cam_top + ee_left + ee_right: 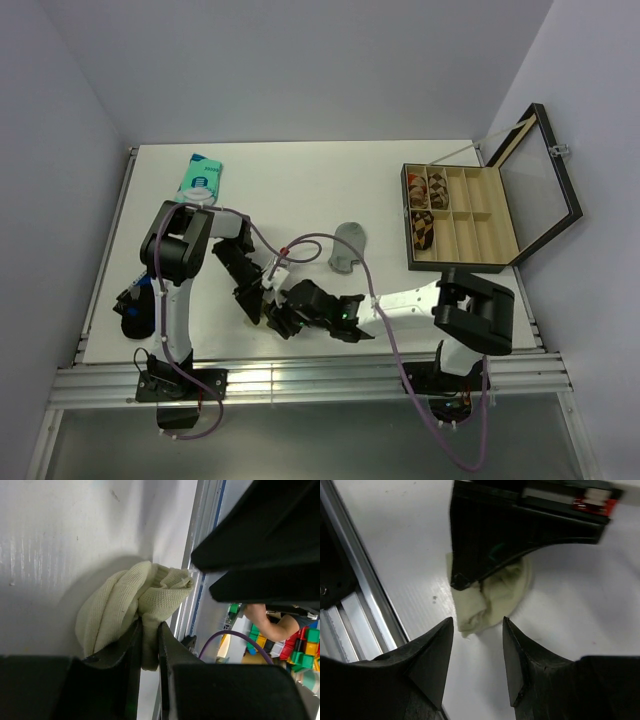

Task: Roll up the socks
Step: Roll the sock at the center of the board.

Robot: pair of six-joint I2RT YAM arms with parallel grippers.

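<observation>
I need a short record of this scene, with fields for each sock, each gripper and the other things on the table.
beige sock: bunched beside the front rail
grey sock: lying free, mid-table
left gripper: shut on beige sock
right gripper: open, beige sock just ahead of its fingers
others: teal packet, open compartment box
</observation>
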